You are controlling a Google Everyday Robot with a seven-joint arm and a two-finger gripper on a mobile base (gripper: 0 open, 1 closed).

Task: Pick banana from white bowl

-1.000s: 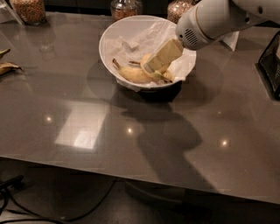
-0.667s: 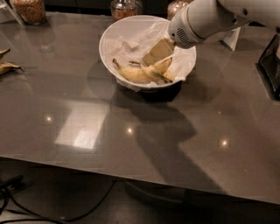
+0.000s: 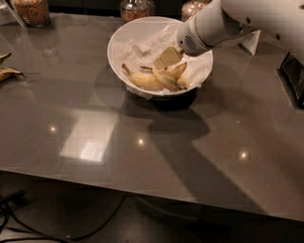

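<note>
Claw (image 3: 167, 58) is down inside the white bowl (image 3: 124, 35) on the white arm (image 3: 213, 28) that reaches in from the right. It sits over the upper end of the banana (image 3: 173, 77).

Step in hand, as I judge it: securing the grip. To do it well, straddle the short hooked fruit across its body, stay off the longer banana (image 3: 142, 80) pressed against its left side, avoid pinching the paper lining (image 3: 130, 50), then lift straight up past the rim.

Claw state: cannot tell whether it is apart or together. It looks to be touching the banana, though a firm hold is not evident.

The banana lies in the bowl's front right. The bowl stands on the grey bench (image 3: 228, 156), with glass jars (image 3: 137, 8) behind it.
</note>
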